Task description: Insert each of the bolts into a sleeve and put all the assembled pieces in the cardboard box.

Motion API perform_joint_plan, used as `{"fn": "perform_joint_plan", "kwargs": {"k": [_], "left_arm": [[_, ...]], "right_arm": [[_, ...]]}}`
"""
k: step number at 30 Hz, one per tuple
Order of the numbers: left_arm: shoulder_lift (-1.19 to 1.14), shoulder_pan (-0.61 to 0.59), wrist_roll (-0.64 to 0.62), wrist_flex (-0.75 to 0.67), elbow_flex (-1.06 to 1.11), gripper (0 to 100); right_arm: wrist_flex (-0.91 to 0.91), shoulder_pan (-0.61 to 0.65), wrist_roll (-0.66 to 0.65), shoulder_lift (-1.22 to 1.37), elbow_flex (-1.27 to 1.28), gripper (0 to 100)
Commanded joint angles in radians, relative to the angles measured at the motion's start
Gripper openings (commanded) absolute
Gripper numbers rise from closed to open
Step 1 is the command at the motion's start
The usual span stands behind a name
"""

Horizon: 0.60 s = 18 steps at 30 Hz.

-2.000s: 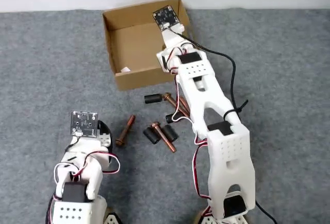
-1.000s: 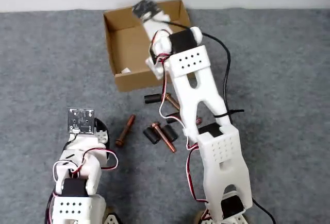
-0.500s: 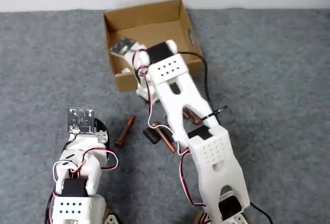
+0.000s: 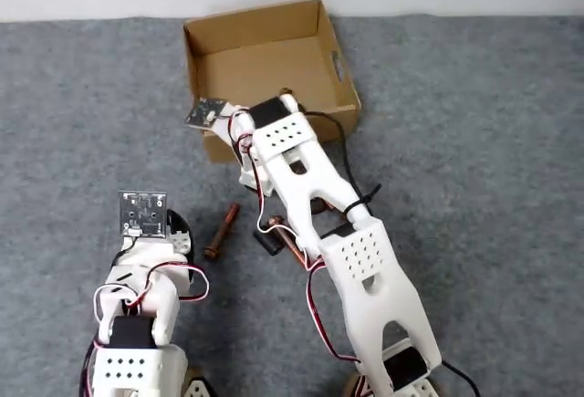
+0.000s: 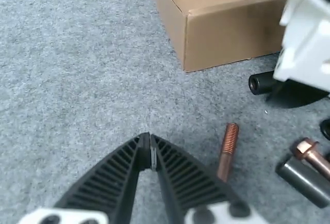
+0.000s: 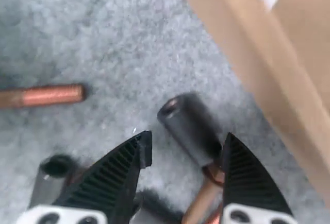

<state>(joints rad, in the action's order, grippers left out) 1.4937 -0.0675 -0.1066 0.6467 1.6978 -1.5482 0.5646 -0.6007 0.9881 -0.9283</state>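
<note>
Tight: cardboard box wall (image 6: 258, 80) just beside sleeve (image 6: 188, 126); open carpet (image 5: 77, 69) around lone bolt (image 5: 227, 151).

Cardboard box (image 4: 193, 55) sits open-topped at the far side. One copper bolt (image 4: 222, 230) lies alone, unsleeved. Just beside it, a black sleeve (image 4: 266, 240) lies alongside a second bolt (image 4: 292, 245). A second sleeve (image 6: 191, 128) rests near the box wall.

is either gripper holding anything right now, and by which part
Nothing is held. The left gripper is shut with nothing in it above the carpet; the right gripper is open over a black sleeve, not clamped on it.
</note>
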Motion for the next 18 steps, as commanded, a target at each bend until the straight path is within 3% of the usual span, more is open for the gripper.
{"fn": "perform_joint_plan", "kwargs": {"k": [1, 3, 6, 12, 18], "left_arm": [[-0.003, -0.003, -0.011, -0.029, -0.007, 0], [-0.003, -0.003, -0.011, -0.029, -0.007, 0], [-0.003, -0.003, -0.011, -0.029, -0.007, 0], [-0.003, -0.003, -0.011, -0.029, -0.007, 0], [-0.005, -0.003, -0.011, -0.029, -0.007, 0]], "right_arm": [[0.024, 0.001, -0.011, 0.018, -0.005, 21.0], [0.024, 0.001, -0.009, 0.039, -0.005, 16.5], [0.025, 0.002, -0.009, 0.047, -0.006, 0.6], [-0.021, 0.002, 0.006, -0.016, -0.006, 1.3], [-0.145, 0.005, 0.170, -0.143, -0.006, 0.8]]}}
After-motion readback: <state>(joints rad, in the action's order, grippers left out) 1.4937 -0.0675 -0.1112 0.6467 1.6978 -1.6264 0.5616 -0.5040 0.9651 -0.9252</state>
